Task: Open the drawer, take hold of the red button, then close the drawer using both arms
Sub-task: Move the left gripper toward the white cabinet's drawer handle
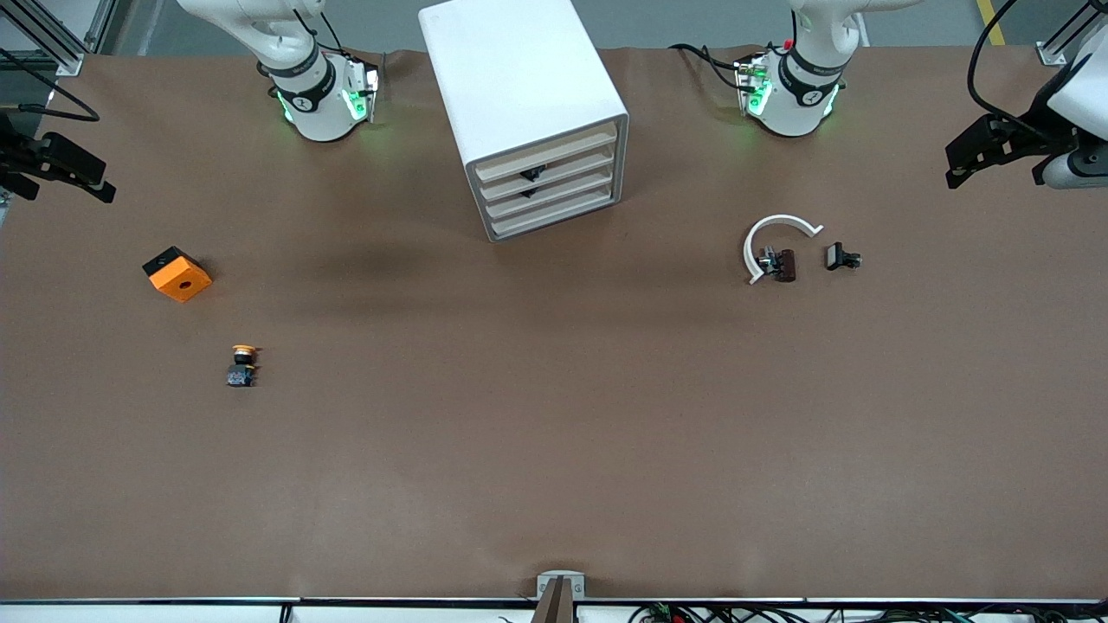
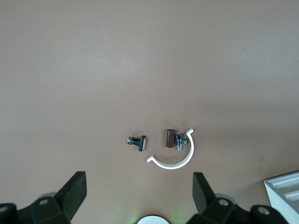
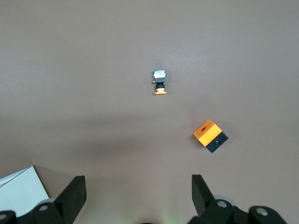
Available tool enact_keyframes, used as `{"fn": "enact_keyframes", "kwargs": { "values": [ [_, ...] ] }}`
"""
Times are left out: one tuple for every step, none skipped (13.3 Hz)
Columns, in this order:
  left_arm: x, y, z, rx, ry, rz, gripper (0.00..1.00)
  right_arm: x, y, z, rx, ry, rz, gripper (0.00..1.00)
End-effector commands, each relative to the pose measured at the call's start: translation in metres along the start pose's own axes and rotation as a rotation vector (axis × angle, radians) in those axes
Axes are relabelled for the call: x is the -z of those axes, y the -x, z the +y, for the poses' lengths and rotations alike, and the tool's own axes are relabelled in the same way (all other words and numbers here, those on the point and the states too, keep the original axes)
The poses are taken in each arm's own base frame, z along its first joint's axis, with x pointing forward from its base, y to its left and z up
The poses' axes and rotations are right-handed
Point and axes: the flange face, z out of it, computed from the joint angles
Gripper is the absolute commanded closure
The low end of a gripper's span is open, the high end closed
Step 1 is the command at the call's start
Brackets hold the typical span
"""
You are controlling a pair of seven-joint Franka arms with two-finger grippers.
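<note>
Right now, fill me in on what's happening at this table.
Nothing is being handled yet. Both arms wait, raised at the table's ends: the left gripper and the right gripper hang with jaws open and empty. The white cabinet stands between the arms' bases with all four drawers shut. No red button shows. A yellow-capped button and an orange cube lie toward the right arm's end; a white curved clip lies toward the left arm's.

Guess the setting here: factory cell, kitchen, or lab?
Most likely a robotics lab bench. Two arm bases bolted along a brown-covered table, a white drawer cabinet as a prop, small test parts like the orange cube, and cables along the table edge.
</note>
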Motion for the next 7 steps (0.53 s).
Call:
{"fn": "enact_keyframes", "kwargs": {
  "values": [
    [0.008,-0.002,0.002,-0.013,-0.003,0.0,0.0,0.006,0.004,0.002,-0.018,0.017,0.006,0.0],
    [0.007,-0.002,0.001,-0.016,-0.012,-0.001,0.0,0.007,0.004,0.002,-0.018,0.017,0.008,0.0],
    [0.007,-0.003,0.002,-0.018,-0.008,-0.001,0.0,0.007,0.004,0.001,-0.016,0.017,0.008,0.0],
    [-0.006,-0.014,0.002,-0.019,0.001,-0.027,0.0,0.006,0.004,0.001,-0.016,0.017,0.005,0.0],
    [-0.008,-0.023,0.001,-0.022,0.014,-0.028,0.0,0.006,0.004,0.002,-0.018,0.017,0.005,0.0],
    [-0.022,-0.032,0.004,-0.025,0.017,-0.054,0.0,0.005,0.004,0.002,-0.019,0.017,0.003,0.0],
    [-0.036,-0.038,0.004,-0.027,0.02,-0.081,0.0,0.004,0.003,0.003,-0.021,0.017,0.005,0.0]
  ]
}}
